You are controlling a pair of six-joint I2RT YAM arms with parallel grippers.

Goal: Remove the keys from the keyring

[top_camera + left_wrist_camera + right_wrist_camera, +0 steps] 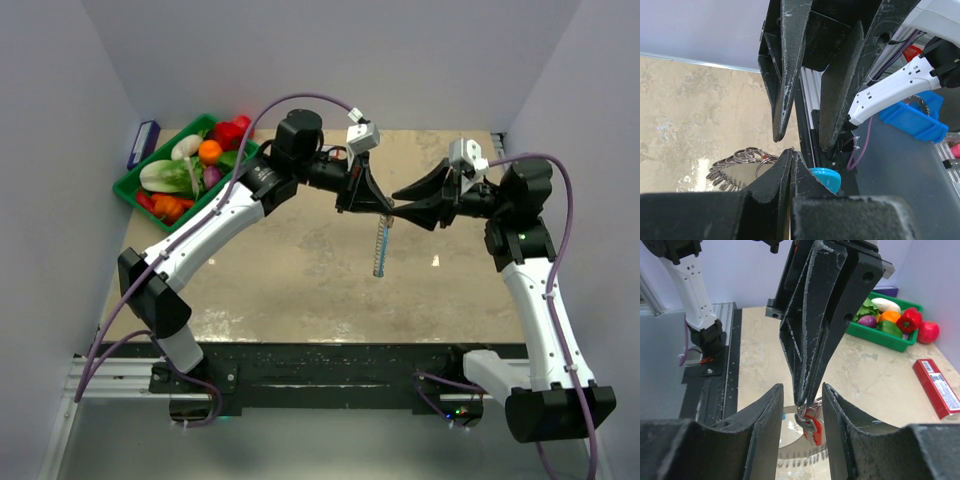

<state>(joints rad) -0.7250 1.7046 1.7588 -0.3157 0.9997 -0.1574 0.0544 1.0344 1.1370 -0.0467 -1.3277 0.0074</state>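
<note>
Over the worktop (300,270), the keyring (380,246) is pinched at its top by the left gripper (791,153), pressed tight. The keys (727,172) are seen dangling below. The right gripper (800,391) is spread around the red key (813,429). Next, that key likely must be squeezed and pulled off.

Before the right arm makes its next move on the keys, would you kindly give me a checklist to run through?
1. Left pincer shut on the keyring: ok.
2. Right pincer jaws apart, straddling the red-tagged key: ok.
3. Right pincer gripping a key: not ok, nothing held yet.
4. Keys hanging with their lower end off the table: cannot tell.
5. Vegetable tray and red box well away from both pincers: ok.
</note>
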